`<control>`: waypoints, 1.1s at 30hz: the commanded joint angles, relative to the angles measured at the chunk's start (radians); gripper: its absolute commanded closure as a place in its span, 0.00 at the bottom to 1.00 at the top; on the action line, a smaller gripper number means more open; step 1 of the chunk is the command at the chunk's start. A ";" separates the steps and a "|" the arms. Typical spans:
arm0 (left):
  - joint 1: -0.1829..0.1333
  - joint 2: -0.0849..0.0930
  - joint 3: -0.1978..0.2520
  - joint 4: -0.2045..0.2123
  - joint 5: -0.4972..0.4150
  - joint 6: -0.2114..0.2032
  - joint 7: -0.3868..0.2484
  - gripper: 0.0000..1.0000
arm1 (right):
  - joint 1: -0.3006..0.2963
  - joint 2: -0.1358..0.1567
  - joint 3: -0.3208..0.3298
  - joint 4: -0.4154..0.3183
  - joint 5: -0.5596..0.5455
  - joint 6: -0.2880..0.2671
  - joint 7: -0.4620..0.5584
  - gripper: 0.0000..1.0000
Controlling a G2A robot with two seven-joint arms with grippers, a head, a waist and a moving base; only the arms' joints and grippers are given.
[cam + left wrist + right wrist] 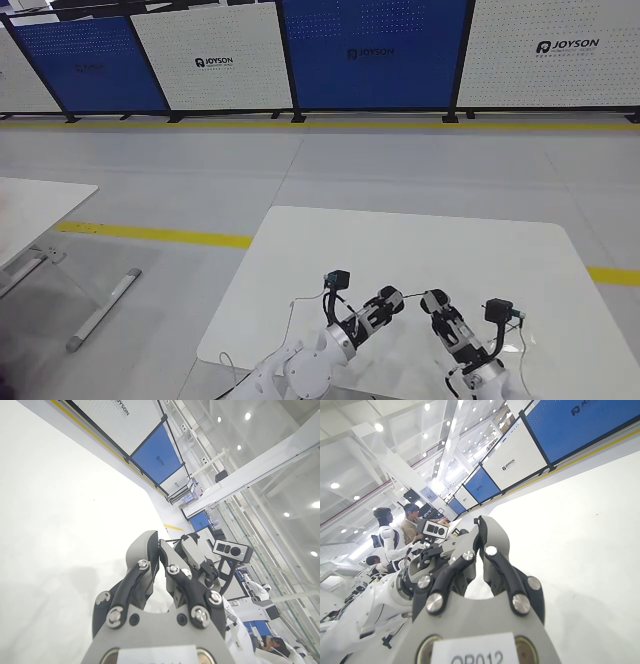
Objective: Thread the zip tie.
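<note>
**Both grippers pinch the zip tie over the worktop**

The left gripper has its fingers pressed together, and a thin black zip tie comes out from between their tips. The strand crosses a short gap to the right gripper, which sits just beside the left one. In its own wrist view the right gripper likewise has its fingers closed, with a small black end of the zip tie sticking out past the tips. From above, the 2 grippers point toward each other near the front edge of the white worktop. The left gripper and the right gripper are close together but apart. I cannot tell whether the tie's tail has entered its head. Beyond the worktop a yellow line crosses the grey floor, and blue and white panels stand along the far side.
</note>
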 commanded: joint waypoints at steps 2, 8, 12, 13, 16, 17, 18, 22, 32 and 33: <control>0.003 0.001 0.000 -0.002 0.005 -0.006 0.001 1.00 | 0.002 -0.001 -0.002 0.001 0.002 0.000 0.004 1.00; 0.005 0.001 -0.004 -0.002 0.003 -0.004 0.002 1.00 | -0.003 0.000 0.003 -0.004 0.009 0.000 -0.007 1.00; 0.005 0.001 -0.004 -0.005 0.013 -0.001 -0.002 1.00 | -0.007 0.001 0.008 -0.005 0.006 0.000 -0.011 1.00; 0.006 0.001 -0.004 -0.006 0.014 -0.001 -0.002 1.00 | -0.008 0.001 0.009 -0.005 0.003 0.000 -0.013 1.00; 0.007 0.002 -0.005 -0.008 0.015 -0.002 -0.002 1.00 | -0.010 0.000 0.012 -0.004 -0.001 0.000 -0.018 1.00; 0.007 0.002 -0.005 -0.008 0.016 -0.001 -0.002 1.00 | -0.011 0.000 0.013 -0.003 -0.001 0.000 -0.020 1.00; 0.007 0.002 -0.006 -0.009 0.017 -0.001 -0.003 1.00 | -0.011 0.000 0.015 -0.003 -0.001 0.000 -0.021 1.00; 0.010 0.003 -0.008 -0.011 0.021 -0.001 -0.006 0.95 | -0.014 -0.002 0.019 -0.003 0.001 0.002 -0.027 1.00; 0.016 0.005 -0.006 -0.021 0.039 -0.007 -0.013 0.80 | -0.019 -0.005 0.024 -0.007 -0.006 0.005 -0.030 1.00; 0.016 0.005 -0.006 -0.021 0.040 -0.007 -0.013 0.82 | -0.020 -0.006 0.025 -0.007 -0.007 0.005 -0.030 1.00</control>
